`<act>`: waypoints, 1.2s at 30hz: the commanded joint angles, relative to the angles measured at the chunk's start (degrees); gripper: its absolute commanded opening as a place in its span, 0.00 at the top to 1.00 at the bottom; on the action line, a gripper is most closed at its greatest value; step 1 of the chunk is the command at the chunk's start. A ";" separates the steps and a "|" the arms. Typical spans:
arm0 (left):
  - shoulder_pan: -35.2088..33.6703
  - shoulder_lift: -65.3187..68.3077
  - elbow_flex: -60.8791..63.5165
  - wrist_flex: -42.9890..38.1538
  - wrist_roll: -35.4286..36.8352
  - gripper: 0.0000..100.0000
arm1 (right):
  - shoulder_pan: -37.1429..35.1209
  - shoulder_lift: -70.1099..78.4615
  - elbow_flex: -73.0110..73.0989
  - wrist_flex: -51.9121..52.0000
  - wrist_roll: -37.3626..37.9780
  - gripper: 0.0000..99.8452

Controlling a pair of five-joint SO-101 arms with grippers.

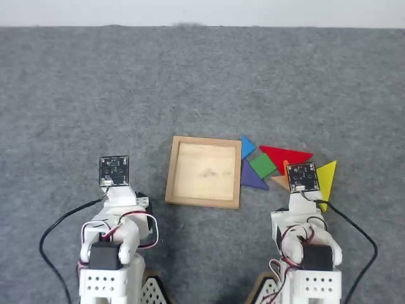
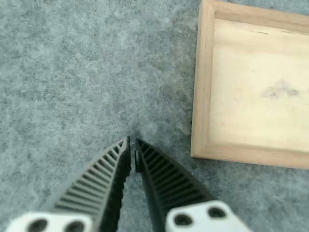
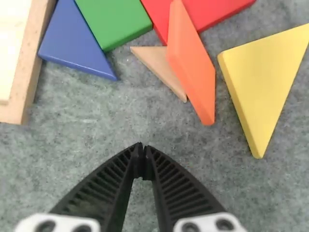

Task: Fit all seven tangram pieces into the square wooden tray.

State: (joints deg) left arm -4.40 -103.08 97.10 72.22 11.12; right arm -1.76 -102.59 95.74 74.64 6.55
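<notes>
While my left gripper (image 2: 133, 141) and right gripper (image 3: 143, 145) both hung pinched shut, holding nothing, the tangram pieces (image 1: 262, 165) lay outside the square wooden tray (image 1: 171, 177), clustered just beside its right edge. The orange parallelogram (image 3: 190, 63) overlapped part of the tan triangle (image 3: 154, 60) and red triangle (image 3: 217, 9); from above, my right wrist camera (image 1: 302, 177) hid most of it.

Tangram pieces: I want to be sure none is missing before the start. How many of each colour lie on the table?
Light blue piece: 1
Dark blue piece: 1
Green piece: 1
Red piece: 1
Orange piece: 1
Tan piece: 1
Yellow piece: 1
Total: 7
</notes>
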 commanded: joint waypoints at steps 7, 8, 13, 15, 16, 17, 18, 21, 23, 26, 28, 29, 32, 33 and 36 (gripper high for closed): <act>-0.18 -1.14 -0.66 0.09 -0.62 0.99 | -0.13 -1.01 0.70 0.31 0.79 0.99; -0.18 -1.14 -0.66 0.09 -0.62 0.99 | -0.13 -1.01 0.70 0.31 0.79 0.99; -0.18 -1.14 -0.66 0.09 -0.62 0.99 | -0.13 -1.01 0.70 0.31 0.79 0.99; -0.18 -1.14 -0.66 0.09 -0.62 0.99 | -0.13 -1.01 0.70 0.31 0.79 0.99; -0.18 -1.14 -0.66 0.09 -0.62 0.99 | -0.13 -1.01 0.70 0.31 0.79 0.99; -0.18 -1.14 -0.66 0.09 -0.62 0.99 | -0.13 -1.01 0.70 0.31 0.79 0.99; -0.18 -1.14 -0.66 0.09 -0.62 0.99 | -0.13 -1.01 0.70 0.31 0.79 0.99; -0.18 -1.14 -0.66 0.09 -0.62 0.99 | -0.13 -1.01 0.70 0.31 0.79 0.99; -0.18 -1.14 -0.66 0.09 -0.62 0.99 | -0.13 -1.01 0.70 0.31 0.79 0.99; -0.18 -1.14 -0.66 0.09 -0.62 0.99 | -0.31 -1.01 0.70 0.31 0.62 0.99; -0.18 -1.14 -0.66 0.09 -0.62 0.99 | -0.31 -1.01 0.70 0.31 0.53 0.99; -0.18 -1.14 -0.66 0.09 -0.62 0.99 | -0.31 -1.01 0.70 0.31 0.53 0.99; -0.18 -1.14 -0.66 0.09 -0.62 0.99 | -0.31 -1.01 0.70 0.31 0.79 0.99; -0.18 -1.14 -0.66 0.09 -0.62 0.99 | -0.13 -1.01 0.70 -0.13 0.79 0.99; -0.18 -1.14 -0.66 0.09 -0.62 0.99 | 0.48 -1.01 0.62 -4.00 1.14 0.99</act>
State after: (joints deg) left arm -4.40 -103.08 97.10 72.22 11.12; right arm -1.76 -102.59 95.74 74.11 6.55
